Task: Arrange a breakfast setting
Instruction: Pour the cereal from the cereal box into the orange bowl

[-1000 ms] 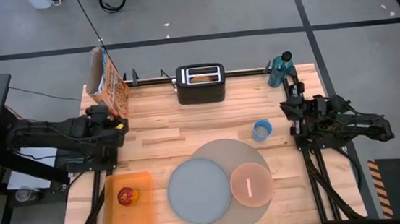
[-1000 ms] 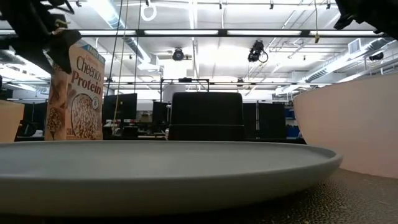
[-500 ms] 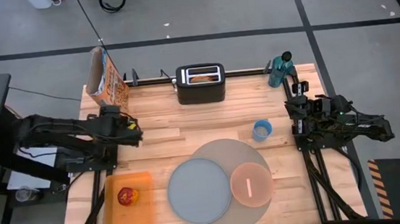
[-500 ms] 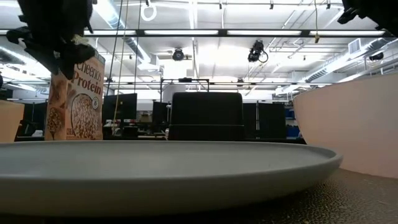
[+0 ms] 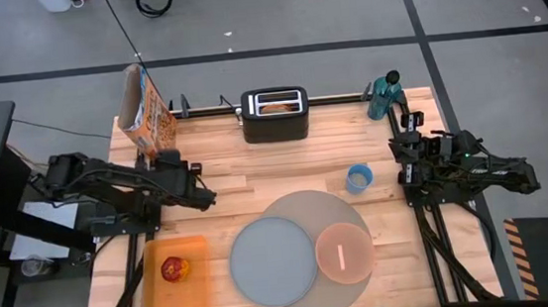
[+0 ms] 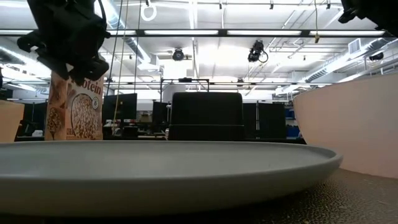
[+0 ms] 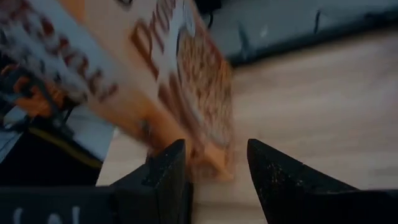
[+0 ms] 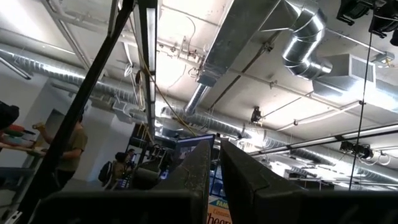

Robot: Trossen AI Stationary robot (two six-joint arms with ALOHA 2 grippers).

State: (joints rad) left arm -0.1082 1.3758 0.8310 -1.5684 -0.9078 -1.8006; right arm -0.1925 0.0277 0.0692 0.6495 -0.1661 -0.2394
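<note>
A grey plate (image 5: pixel 272 261) and a pink bowl (image 5: pixel 343 252) rest on the round placemat (image 5: pixel 303 206). The bowl is empty. A bagel half (image 5: pixel 274 105) sticks out of the black toaster's slot. A red apple (image 5: pixel 174 269) lies on the orange board (image 5: pixel 191 290). Cereal pieces are out of view. My left gripper (image 5: pixel 205 196) is open and empty near the cereal box; its wrist view (image 7: pixel 214 149) shows the cereal box (image 7: pixel 174 81) beyond the fingers. My right gripper (image 8: pixel 216 149) is shut and raised at the table's right edge (image 5: pixel 401 148).
The cereal box (image 5: pixel 144 113) stands at the far left corner and the toaster (image 5: pixel 275 114) at the far middle. A blue cup (image 5: pixel 359 178) and a teal bottle (image 5: pixel 384 94) stand at the right. Bare wood lies between the toaster and the placemat.
My left gripper has moved a little toward the table's right edge, still near the cereal box. In the low view it has crossed in front of the top of the cereal box.
</note>
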